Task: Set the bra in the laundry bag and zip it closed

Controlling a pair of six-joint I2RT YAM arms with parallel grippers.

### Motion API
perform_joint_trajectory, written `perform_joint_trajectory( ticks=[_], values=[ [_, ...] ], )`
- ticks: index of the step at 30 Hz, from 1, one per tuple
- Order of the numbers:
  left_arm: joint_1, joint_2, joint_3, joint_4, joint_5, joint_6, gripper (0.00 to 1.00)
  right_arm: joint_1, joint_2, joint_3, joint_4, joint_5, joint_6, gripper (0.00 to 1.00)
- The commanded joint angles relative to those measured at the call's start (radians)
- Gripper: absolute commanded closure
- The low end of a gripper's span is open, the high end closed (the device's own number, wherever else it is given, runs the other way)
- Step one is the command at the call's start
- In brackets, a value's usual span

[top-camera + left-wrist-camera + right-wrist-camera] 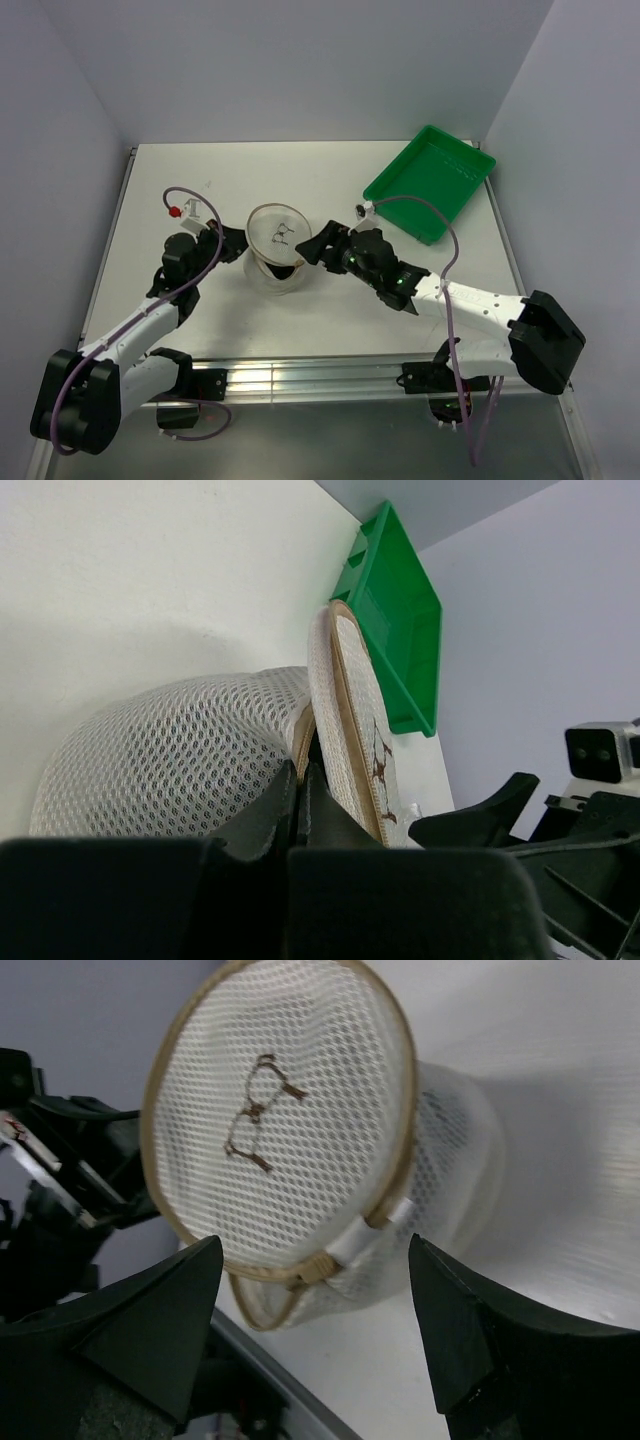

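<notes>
The laundry bag (pixel 272 275) is a white mesh drum with tan rims, lying near the middle of the table. Its round lid (pixel 278 231), stitched with a brown motif, stands raised and open. A dark shape (pixel 284 267) shows in the opening under the lid; I cannot tell whether it is the bra. The wrist views show no black fabric. My left gripper (pixel 242 250) is shut on the bag's tan rim (pixel 303 742) at its left side. My right gripper (pixel 313 246) is open just right of the bag. In the right wrist view its fingers (pixel 160 1310) flank the zip end (pixel 325 1263) without touching it.
A green plastic tray (pixel 430 180) stands at the back right and also shows in the left wrist view (pixel 400 630). Grey walls close in the table on three sides. The metal front rail (pixel 320 375) runs along the near edge.
</notes>
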Motion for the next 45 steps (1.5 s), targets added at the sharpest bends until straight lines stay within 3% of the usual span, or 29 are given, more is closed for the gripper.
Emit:
perform_joint_trajectory(
  ticks=[1, 7, 17, 28, 35, 40, 45],
  values=[
    [0.001, 0.009, 0.049, 0.095, -0.013, 0.012, 1.00, -0.042, 0.054, -0.017, 0.236, -0.125, 0.138, 0.19],
    [0.001, 0.032, 0.053, 0.125, -0.009, 0.009, 1.00, -0.113, 0.156, -0.020, 0.305, -0.216, 0.198, 0.32],
    [0.001, 0.095, 0.105, 0.162, -0.016, 0.009, 1.00, -0.117, 0.068, -0.081, 0.190, -0.080, 0.151, 0.32],
    [0.002, 0.115, 0.118, 0.154, -0.013, 0.017, 1.00, -0.117, 0.115, -0.066, 0.235, -0.161, 0.161, 0.30],
    [0.002, 0.114, 0.107, 0.155, -0.009, 0.017, 1.00, -0.128, 0.014, -0.138, 0.225, -0.020, 0.147, 0.16],
    [0.002, 0.117, 0.101, 0.166, -0.004, 0.011, 1.00, -0.149, 0.112, -0.106, 0.325, -0.186, 0.192, 0.15],
    [0.002, 0.137, 0.107, 0.183, 0.017, 0.000, 1.00, -0.165, 0.158, -0.078, 0.365, -0.216, 0.256, 0.18]
  ],
)
